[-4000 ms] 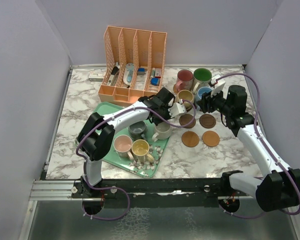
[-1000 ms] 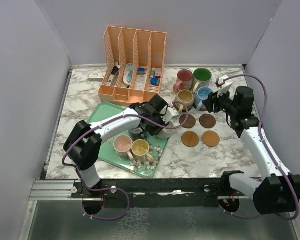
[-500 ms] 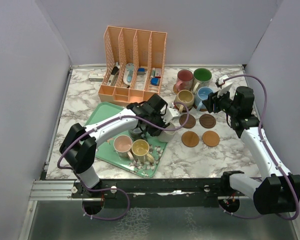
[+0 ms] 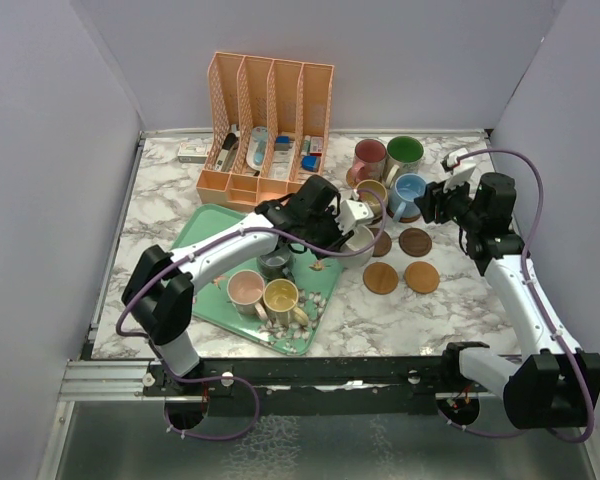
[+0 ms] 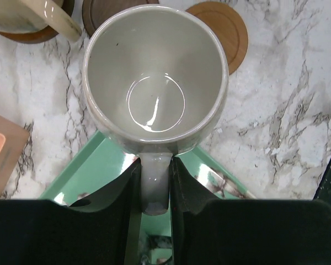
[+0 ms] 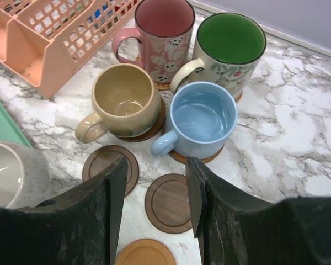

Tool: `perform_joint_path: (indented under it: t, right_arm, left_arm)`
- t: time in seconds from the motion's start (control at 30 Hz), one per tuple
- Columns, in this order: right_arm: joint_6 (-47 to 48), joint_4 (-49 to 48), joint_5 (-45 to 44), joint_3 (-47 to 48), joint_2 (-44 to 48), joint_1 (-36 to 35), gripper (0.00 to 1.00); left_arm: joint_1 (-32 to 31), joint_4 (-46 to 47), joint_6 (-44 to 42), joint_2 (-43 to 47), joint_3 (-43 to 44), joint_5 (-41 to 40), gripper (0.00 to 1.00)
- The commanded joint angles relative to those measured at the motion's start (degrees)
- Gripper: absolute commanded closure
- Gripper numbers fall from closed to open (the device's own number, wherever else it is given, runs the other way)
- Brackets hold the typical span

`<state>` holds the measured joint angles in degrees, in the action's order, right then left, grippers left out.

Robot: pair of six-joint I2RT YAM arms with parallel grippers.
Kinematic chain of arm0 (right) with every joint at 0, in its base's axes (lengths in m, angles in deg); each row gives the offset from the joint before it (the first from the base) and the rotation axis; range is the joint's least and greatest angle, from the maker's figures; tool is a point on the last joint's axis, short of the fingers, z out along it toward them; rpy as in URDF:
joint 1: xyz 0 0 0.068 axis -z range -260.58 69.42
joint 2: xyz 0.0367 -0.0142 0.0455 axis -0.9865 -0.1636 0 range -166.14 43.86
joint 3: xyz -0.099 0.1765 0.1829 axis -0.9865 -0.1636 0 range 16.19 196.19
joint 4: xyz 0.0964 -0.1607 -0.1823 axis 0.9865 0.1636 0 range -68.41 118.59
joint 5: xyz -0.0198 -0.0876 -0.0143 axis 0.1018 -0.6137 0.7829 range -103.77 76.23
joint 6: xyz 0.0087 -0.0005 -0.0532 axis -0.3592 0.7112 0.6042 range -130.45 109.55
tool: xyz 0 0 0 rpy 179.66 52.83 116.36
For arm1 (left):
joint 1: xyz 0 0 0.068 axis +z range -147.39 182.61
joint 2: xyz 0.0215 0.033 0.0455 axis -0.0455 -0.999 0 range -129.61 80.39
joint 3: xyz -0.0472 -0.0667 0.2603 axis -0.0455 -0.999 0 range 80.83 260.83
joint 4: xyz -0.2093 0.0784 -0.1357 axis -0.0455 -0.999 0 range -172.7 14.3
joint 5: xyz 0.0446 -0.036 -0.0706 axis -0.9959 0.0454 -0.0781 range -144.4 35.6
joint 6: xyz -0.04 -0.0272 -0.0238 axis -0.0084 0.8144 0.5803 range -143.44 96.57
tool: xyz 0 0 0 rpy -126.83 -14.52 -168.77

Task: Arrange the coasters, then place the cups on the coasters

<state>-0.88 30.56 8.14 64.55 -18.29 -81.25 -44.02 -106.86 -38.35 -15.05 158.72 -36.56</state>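
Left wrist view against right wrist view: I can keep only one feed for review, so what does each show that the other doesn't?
Only the left wrist view: the left end effector shut on the cream mug's handle. Only the right wrist view: the pink mug, green-lined mug, blue mug, orange organizer and the open, empty right end effector. Both: the cream mug, tan mug, green tray, a dark coaster and marble table.

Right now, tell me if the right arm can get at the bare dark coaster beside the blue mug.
Probably yes: the right pincer hangs open above that dark coaster, which is bare; the blue mug stands beside it.
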Motion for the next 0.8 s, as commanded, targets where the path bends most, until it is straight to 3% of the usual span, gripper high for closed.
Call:
perform_joint_path:
  t: [0.0,0.37,0.77]
  right_arm:
    - [-1.02,-0.91,-1.73,0.91,0.80,1.48,0.53]
    - [-1.21,-1.06,-0.77,0.83,0.02,4.49,0.53]
    - [-1.21,-1.33,0.48,0.51,-0.95,5.85,0.53]
  left_arm:
    - [-0.44,13.27,3.88,-2.69,1.89,5.75,1.00]
    - [-1.56,29.37,13.30,-6.38,-2.28,4.12,1.00]
    - [-3.88,30.79,13.35,-12.02,2.72,-1.89,1.00]
